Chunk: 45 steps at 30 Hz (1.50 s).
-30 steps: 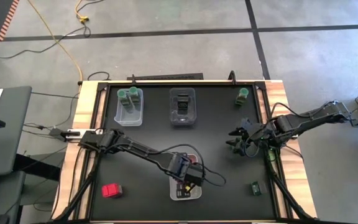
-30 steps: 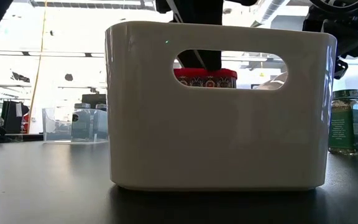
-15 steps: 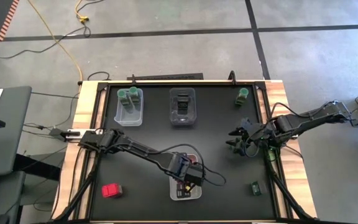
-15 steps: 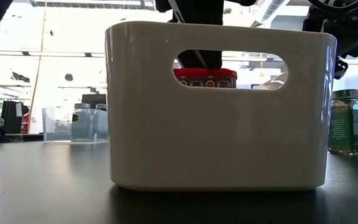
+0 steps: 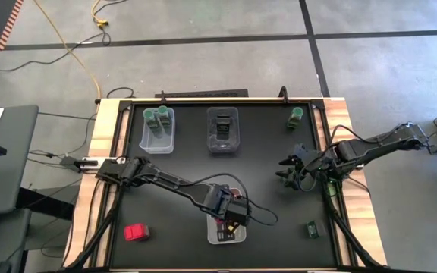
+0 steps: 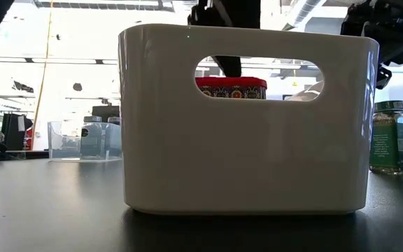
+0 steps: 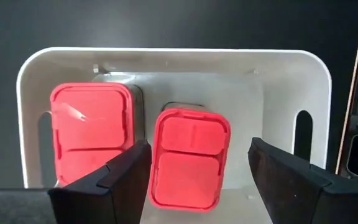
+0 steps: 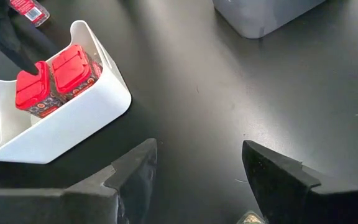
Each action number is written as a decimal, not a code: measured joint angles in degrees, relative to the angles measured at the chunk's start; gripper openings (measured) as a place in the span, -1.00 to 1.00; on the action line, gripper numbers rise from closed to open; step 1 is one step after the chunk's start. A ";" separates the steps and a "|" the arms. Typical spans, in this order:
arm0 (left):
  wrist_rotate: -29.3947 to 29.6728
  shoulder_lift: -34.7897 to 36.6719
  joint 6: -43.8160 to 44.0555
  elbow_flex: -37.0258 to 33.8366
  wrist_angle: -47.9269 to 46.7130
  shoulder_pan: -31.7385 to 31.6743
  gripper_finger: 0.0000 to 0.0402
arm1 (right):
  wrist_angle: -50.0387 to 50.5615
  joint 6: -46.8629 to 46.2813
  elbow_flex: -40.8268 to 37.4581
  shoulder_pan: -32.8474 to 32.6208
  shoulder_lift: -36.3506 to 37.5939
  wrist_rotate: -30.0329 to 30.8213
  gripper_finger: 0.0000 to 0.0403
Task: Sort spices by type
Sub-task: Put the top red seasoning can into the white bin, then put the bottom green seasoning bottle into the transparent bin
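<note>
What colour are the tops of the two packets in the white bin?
Bright red; the packets show best in the left wrist view, side by side in the bin.

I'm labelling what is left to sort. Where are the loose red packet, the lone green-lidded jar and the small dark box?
loose red packet (image 5: 136, 232), high view, middle of its top.
lone green-lidded jar (image 5: 296, 117), high view, its lid.
small dark box (image 5: 311, 229), high view, its top face.
</note>
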State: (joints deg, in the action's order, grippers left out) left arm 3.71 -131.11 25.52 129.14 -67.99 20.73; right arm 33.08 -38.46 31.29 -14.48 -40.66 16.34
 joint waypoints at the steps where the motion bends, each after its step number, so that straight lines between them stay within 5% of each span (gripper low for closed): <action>1: 0.02 0.00 0.00 0.45 -0.62 0.00 0.28 | -0.02 0.00 0.00 0.00 0.00 0.02 0.32; 26: 3.43 -0.83 6.45 5.71 -3.59 7.48 0.28 | -0.01 -5.13 0.00 -0.73 0.01 0.00 0.32; 30: 11.41 -0.59 7.69 5.71 -4.80 9.97 0.28 | 0.04 -12.78 0.00 -1.78 -0.01 -0.07 0.32; 38: 25.85 0.71 14.09 5.69 -11.59 14.11 0.28 | -5.57 -11.39 0.00 -2.82 0.00 -0.07 0.32; 45: 28.90 0.85 12.88 5.69 -12.46 14.81 0.28 | -17.72 -4.97 0.00 -2.84 -0.01 -0.04 0.32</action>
State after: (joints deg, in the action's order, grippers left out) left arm 32.61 -130.26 38.40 134.82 -80.45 35.54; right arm 15.36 -43.43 31.29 -17.32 -40.66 16.29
